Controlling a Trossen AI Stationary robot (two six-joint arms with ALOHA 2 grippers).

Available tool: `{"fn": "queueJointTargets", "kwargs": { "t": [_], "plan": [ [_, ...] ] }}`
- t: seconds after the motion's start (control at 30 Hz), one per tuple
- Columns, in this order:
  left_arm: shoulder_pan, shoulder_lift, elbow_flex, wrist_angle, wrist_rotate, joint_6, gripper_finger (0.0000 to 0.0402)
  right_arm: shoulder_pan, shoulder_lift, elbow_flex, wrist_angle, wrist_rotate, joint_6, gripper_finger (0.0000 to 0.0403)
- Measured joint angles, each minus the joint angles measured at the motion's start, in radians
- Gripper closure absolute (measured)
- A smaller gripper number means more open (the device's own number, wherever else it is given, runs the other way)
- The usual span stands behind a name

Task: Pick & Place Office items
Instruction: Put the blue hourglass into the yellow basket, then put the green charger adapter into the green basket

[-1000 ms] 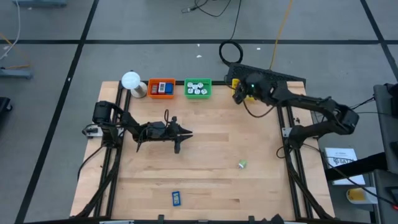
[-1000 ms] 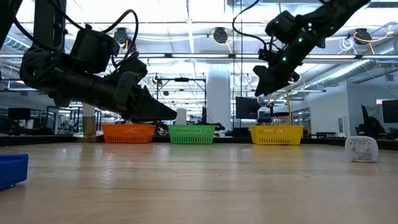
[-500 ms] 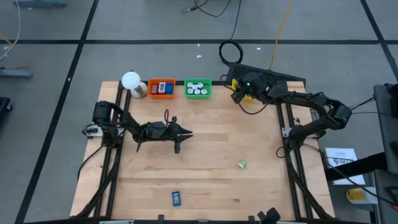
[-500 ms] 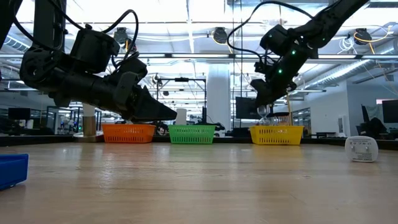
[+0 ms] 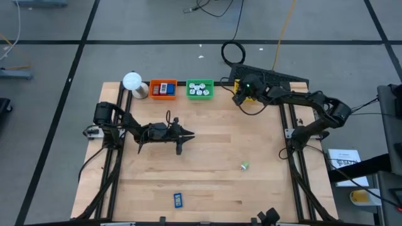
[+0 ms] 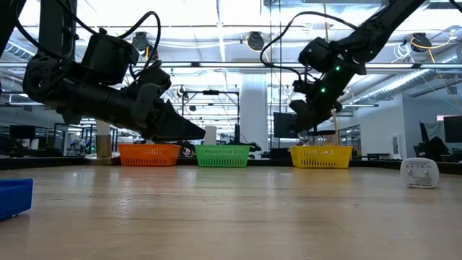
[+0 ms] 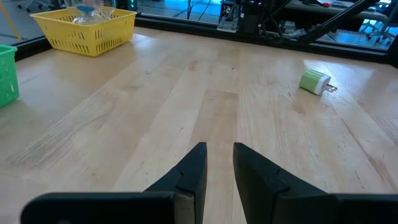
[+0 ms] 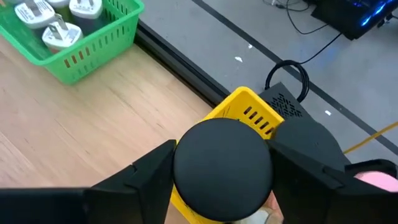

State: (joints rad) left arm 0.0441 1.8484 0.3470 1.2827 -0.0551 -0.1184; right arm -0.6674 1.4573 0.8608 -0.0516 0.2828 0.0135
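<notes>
High view, read from left to right. At the upper left of the tabletop [image 5: 207, 157] stands a white ball-shaped lamp [image 5: 132, 81]. Just right of it sits the orange tray [image 5: 163, 88], holding flat blue and red pieces, and next along the top edge is the green tray [image 5: 200, 89], holding several small white plug-like pieces [image 8: 57, 31].

The left gripper [image 5: 188, 135] hovers left of centre, pointing right; in its wrist view the two dark fingers [image 7: 193, 171] stand close together with a narrow gap and nothing between them.

Near the bottom edge, left of centre, a blue flat rectangle [image 5: 178, 200] lies alone on the wood; the low view shows it at the far left [image 6: 14, 196]. Right of centre, in the lower half, lies a small green piece [image 5: 244, 166], well apart from both arms; the left wrist view shows it as a green plug with metal prongs [image 7: 316, 81].

At the upper right, the right gripper [image 5: 239, 95] hangs over the yellow tray [image 8: 249, 115]. In the right wrist view its fingers are spread wide and a black round roll [image 8: 223, 160] lies between them, directly above the yellow tray; whether the fingers press on the roll cannot be told. A pink object [image 8: 376, 180] shows at the lower right corner of that view.
</notes>
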Motion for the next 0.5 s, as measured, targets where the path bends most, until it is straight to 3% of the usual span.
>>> {"fn": "queueJointTargets", "kwargs": {
  "t": [0.37,0.5],
  "plan": [
    [-0.001,0.000,0.000,0.000,0.000,0.000,0.0325,0.000,0.001,0.000,0.026,0.061,0.004,0.0140],
    [0.001,0.000,0.000,0.000,0.004,-0.105,0.0325,0.000,-0.012,0.000,0.022,0.064,0.003,0.0130]
  ]
}}
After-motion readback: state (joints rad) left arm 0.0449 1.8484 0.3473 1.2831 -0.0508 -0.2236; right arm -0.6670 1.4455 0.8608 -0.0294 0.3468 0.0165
